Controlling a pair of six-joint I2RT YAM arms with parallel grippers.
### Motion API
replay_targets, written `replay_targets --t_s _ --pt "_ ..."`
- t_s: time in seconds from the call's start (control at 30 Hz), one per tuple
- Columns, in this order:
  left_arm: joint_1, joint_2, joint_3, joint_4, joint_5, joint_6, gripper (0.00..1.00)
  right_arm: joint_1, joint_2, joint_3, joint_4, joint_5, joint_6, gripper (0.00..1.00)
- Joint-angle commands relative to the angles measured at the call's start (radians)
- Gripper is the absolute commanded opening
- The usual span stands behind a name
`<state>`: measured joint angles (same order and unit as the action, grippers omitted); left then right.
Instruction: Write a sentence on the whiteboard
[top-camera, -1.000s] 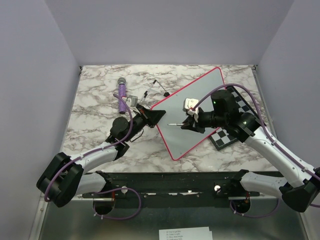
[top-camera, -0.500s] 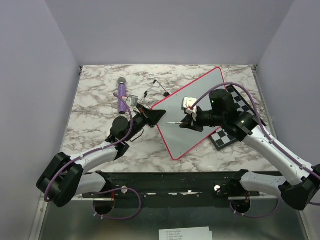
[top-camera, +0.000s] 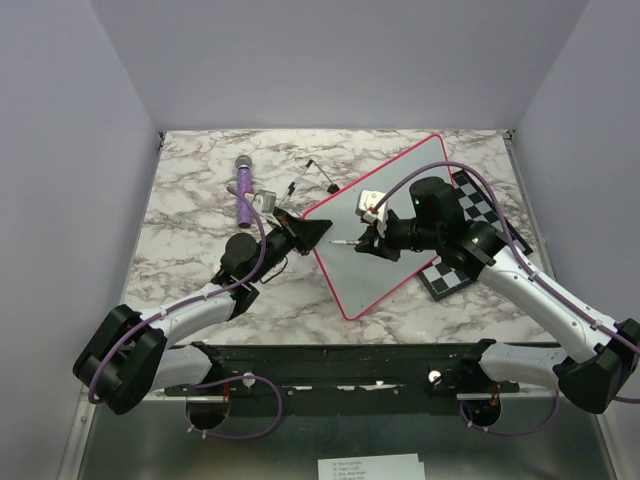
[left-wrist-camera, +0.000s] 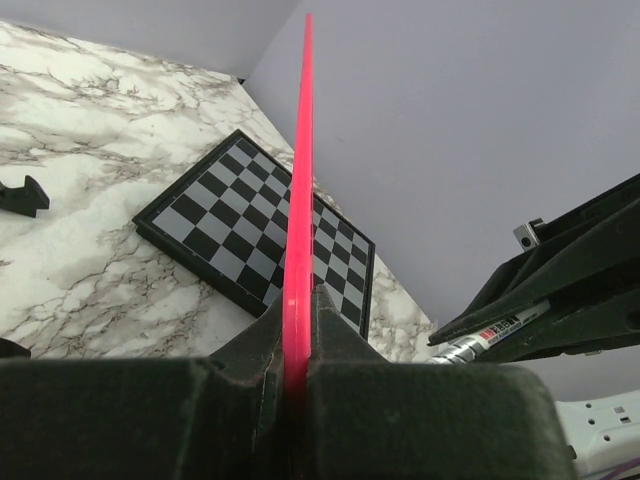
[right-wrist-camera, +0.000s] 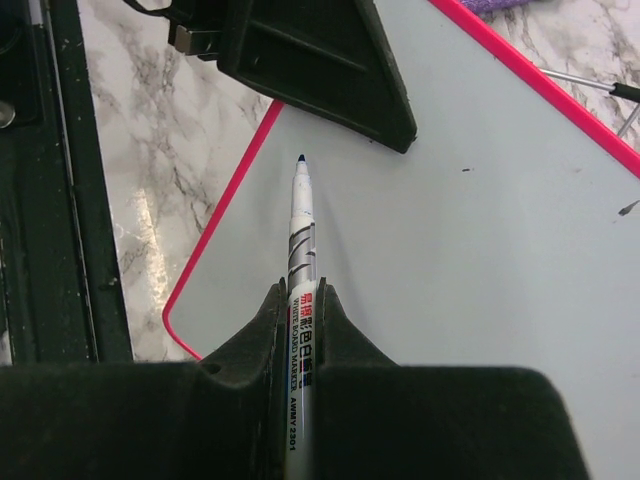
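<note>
Over the right half of the marble table (top-camera: 200, 200) the whiteboard (top-camera: 352, 280) is held up off the table by my left gripper and turned on a diagonal, one short end pointing back toward the far right corner and partly above the chessboard (top-camera: 455, 278). I'm seeing no blue writing on it, just a couple of tiny specks, so I'm guessing the sentence isn't started yet

My left gripper (top-camera: 305, 232) is clamping the board's pink rim at its left corner. From that wrist the jaws are squeezed right onto the rim (left-wrist-camera: 300, 200), edge-on, with nothing else between them

My right gripper (top-camera: 372, 240) is closed tight on the marker (top-camera: 348, 243), pinching the barrel with the tip poking out in front. What everything is hinging on: the marker's long axis is pointing straight across the board at the left gripper (right-wrist-camera: 320, 60), and the tip is hovering over the white surface (right-wrist-camera: 480, 280) just short of those black fingers and close to the rim. So the board is under and ahead of the right gripper (right-wrist-camera: 300, 300), with most of the open white off to the far right of the tip

I can't tell whether the tip is touching the board. The right arm is the one doing the writing, and I'm thinking it needs to be working away from the left gripper to get any room
</note>
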<state>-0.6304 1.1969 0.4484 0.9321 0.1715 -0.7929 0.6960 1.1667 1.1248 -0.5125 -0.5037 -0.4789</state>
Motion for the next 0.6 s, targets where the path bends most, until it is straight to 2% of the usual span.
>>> replay_targets --t_s 0.0,0.57 --pt "-0.003 -0.017 0.047 0.097 -0.017 -0.006 0.0 0.014 0.014 -0.005 0.057 0.071 0.036 0.01" --pt "-0.003 -0.017 0.042 0.105 -0.018 -0.014 0.0 0.036 0.053 -0.016 0.072 0.106 0.046 0.01"
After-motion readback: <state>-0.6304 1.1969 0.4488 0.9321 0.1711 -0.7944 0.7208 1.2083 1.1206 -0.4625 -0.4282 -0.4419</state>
